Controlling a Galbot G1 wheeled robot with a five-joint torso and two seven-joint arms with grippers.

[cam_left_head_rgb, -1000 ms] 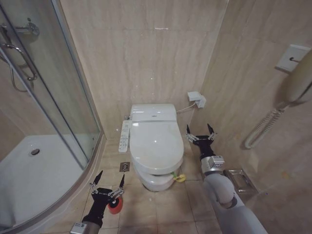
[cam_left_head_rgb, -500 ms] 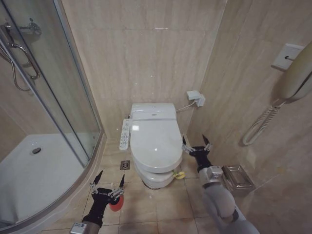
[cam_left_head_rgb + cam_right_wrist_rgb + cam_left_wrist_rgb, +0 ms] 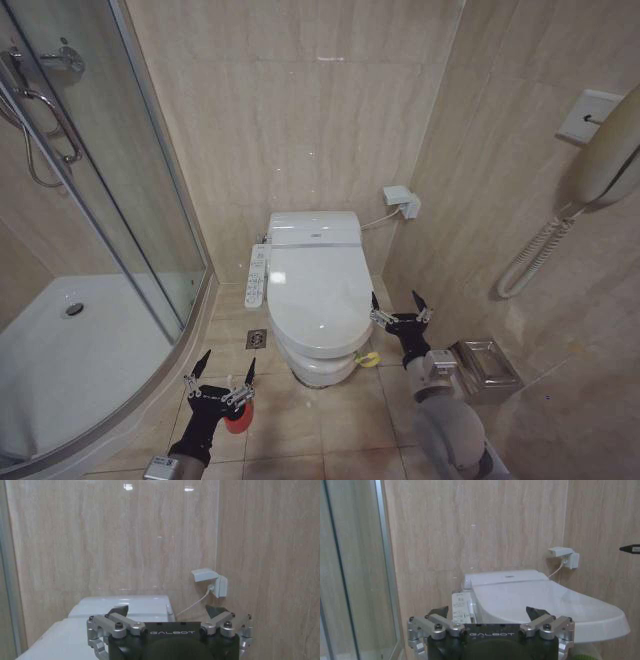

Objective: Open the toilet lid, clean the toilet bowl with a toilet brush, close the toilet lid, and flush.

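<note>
The toilet lid (image 3: 318,290) lies shut and glossy white over the toilet bowl (image 3: 322,372). A small yellow-green loop (image 3: 368,359) hangs at its front right edge. My right gripper (image 3: 397,308) is open, fingertips up, close beside the lid's right rim and just above the loop. In the right wrist view my right gripper (image 3: 167,611) faces the wall with the lid (image 3: 55,639) low beside it. My left gripper (image 3: 224,375) is open near the floor, front left of the bowl, over a red cup holder (image 3: 237,420). It also shows in the left wrist view (image 3: 488,611). The toilet brush is hidden.
A glass shower door (image 3: 120,200) and a white shower tray (image 3: 70,350) fill the left. A floor drain (image 3: 256,340) lies left of the bowl. A metal box (image 3: 487,366) is mounted on the right wall, below a wall phone (image 3: 605,160). A wall socket (image 3: 402,201) is behind the toilet.
My right gripper has moved down and left, closer to the lid's front right edge. The left gripper has not moved. The head camera has shifted slightly.
</note>
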